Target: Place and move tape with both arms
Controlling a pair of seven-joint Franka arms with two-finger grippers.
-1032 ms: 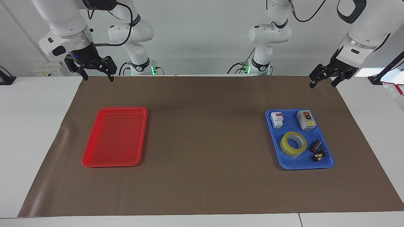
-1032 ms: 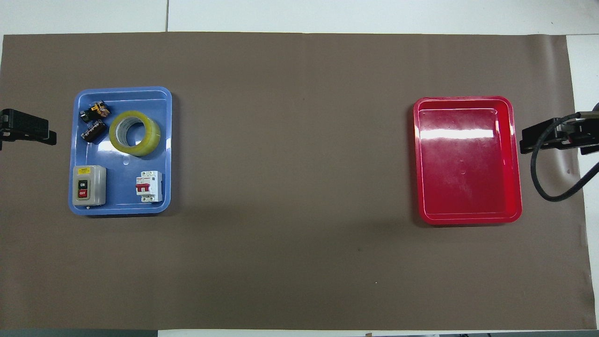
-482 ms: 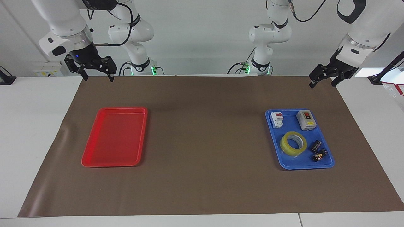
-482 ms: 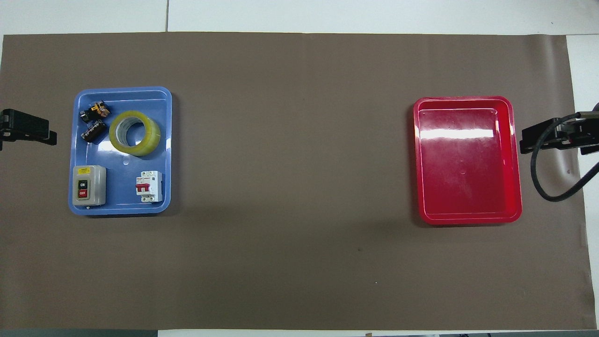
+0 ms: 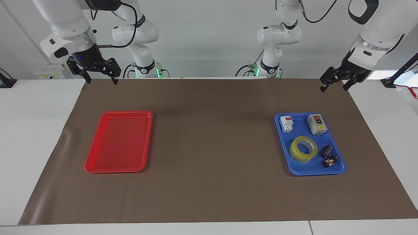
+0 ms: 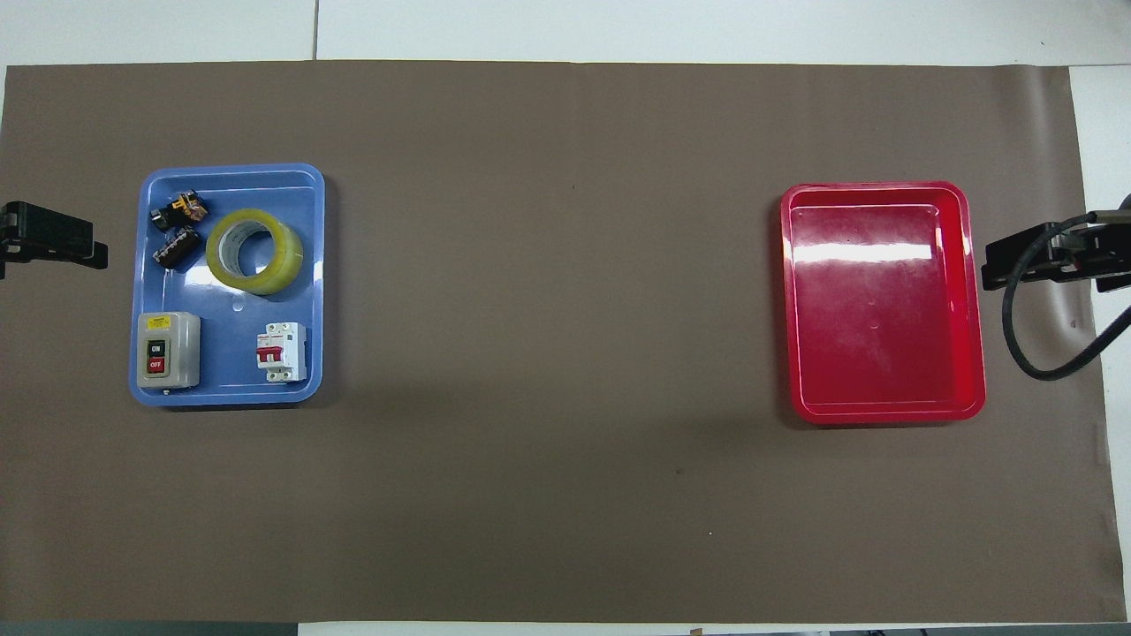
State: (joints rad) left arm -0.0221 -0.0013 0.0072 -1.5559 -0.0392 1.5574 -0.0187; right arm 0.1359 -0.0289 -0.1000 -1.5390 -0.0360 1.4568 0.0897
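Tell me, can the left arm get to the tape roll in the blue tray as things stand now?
Probably yes. The left gripper hangs open over the mat's edge at that end; the tape lies flat in the blue tray, uncovered, the small parts beside it standing apart.

Tape [image 5: 303, 148] in a tray [image 5: 336, 171] toward the left arm's end of the worktop [image 5: 209, 195]. Beside small parts [image 5: 329, 156]; farther from the robots than the switch box [image 5: 316, 124] and breaker [image 5: 287, 124].

On the brown paper mat [image 5: 212, 137], an empty red plastic tray [image 5: 98, 164] lies well apart from a blue plastic tray [image 5: 284, 163] holding a grey on-off switch box [image 5: 316, 124] and a white circuit breaker [image 5: 287, 124].
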